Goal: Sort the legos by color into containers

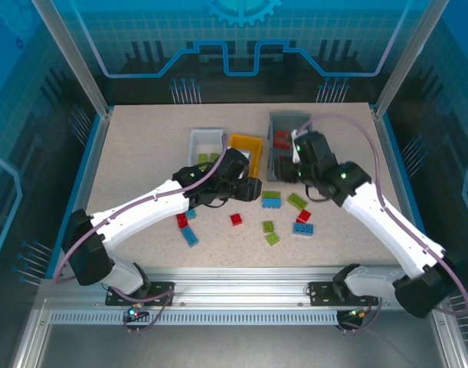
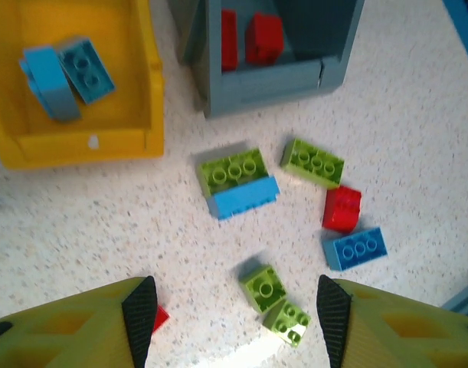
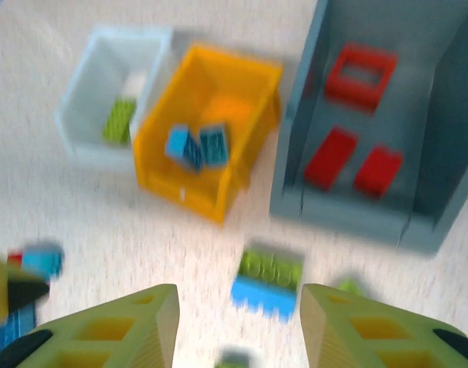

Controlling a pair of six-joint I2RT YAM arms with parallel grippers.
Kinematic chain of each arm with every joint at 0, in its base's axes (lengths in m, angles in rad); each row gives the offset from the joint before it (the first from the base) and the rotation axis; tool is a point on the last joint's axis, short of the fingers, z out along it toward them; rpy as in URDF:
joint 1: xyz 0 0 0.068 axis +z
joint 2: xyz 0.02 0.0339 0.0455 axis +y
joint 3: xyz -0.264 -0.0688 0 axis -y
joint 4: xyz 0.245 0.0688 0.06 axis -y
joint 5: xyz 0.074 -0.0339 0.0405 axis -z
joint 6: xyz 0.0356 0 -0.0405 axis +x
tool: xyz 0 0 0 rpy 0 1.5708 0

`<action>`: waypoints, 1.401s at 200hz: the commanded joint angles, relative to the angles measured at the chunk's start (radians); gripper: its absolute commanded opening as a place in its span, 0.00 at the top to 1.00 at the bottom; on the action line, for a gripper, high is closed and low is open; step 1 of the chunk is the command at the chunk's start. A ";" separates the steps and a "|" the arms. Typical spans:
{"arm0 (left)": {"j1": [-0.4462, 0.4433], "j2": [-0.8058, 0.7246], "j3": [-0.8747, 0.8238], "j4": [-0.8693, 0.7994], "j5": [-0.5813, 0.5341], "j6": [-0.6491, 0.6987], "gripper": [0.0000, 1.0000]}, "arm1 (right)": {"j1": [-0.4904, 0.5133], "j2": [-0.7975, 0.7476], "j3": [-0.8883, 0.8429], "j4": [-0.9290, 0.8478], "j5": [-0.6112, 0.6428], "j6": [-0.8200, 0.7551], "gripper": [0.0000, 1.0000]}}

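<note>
Starting with the speckled table (image 1: 134,153): three containers ranged along its far side, loose legos scattered nearer the arms.

Largest, the grey bin (image 3: 337,211), holding three red bricks (image 3: 331,157). Just left of it, the orange-yellow bin (image 3: 189,184), with two blue bricks (image 3: 197,146) lying together inside. Further left, just beside that, the white bin (image 3: 84,138), with two lime bricks (image 3: 119,119) in it.

Hovering above the loose pieces, the left gripper (image 2: 235,303), fingers spread wide and grasping nothing. Lying on the table between those fingers, nearer the right one, two small lime legos (image 2: 263,285), touching each other. Beyond them, toward the bins, a lime-and-blue pair (image 2: 237,184) pressed together; to its right a long lime piece (image 2: 313,161), a red piece (image 2: 342,208) and a blue piece (image 2: 355,249).

Hanging in front of the bins, the right gripper (image 3: 237,307), also parted and empty, with the same lime-and-blue pair lying ahead between its fingers.

Hard to read: a red scrap (image 2: 160,317) mostly hidden behind the left gripper's left finger; the whole right wrist view smeared, so a blue-and-red cluster (image 3: 34,261) at its left edge not separable into single bricks; from above, the grey bin's near end covered by the right wrist.
</note>
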 commanded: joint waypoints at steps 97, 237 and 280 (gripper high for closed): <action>-0.133 0.456 0.143 -0.056 0.103 -0.434 0.29 | 0.153 -0.557 -0.274 -0.285 -0.091 0.327 0.26; -0.134 0.548 0.195 -0.104 0.099 -0.412 0.63 | 0.154 -0.520 -0.273 -0.254 -0.069 0.317 0.30; -0.088 0.354 0.143 -0.150 -0.024 -0.373 0.73 | 0.158 -0.494 -0.292 -0.112 -0.178 0.219 0.34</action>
